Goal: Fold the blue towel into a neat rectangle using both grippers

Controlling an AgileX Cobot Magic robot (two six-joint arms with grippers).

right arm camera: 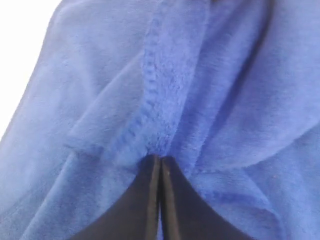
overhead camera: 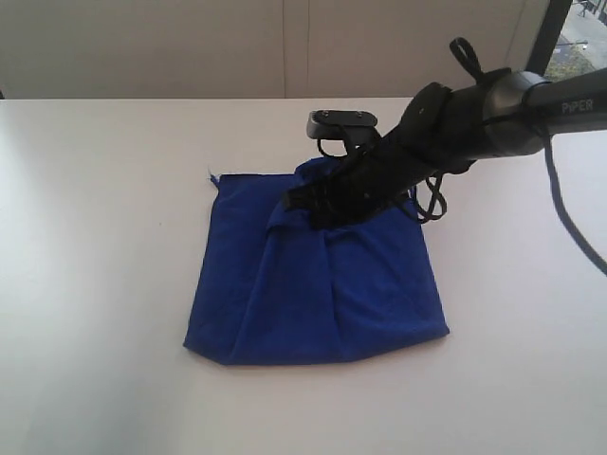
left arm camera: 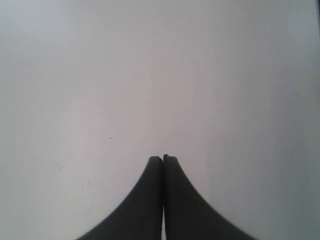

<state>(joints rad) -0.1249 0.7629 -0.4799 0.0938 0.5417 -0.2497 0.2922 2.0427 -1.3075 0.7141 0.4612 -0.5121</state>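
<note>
The blue towel (overhead camera: 313,284) lies on the white table (overhead camera: 95,237) as a roughly square, wrinkled, folded shape. My right gripper (overhead camera: 294,204) reaches in from the right onto the towel's far part, where creases run out from its tips. In the right wrist view the jaws (right arm camera: 160,157) stand together with a stitched fold of towel (right arm camera: 200,75) pinched at their tips. My left gripper (left arm camera: 163,157) is shut with nothing in it over bare table (left arm camera: 150,75). It does not show in the exterior view.
The right arm's black wrist bracket (overhead camera: 341,121) and a loose cable (overhead camera: 569,218) hang above the table's right side. A pale wall runs along the far edge, with a window (overhead camera: 579,38) at the top right.
</note>
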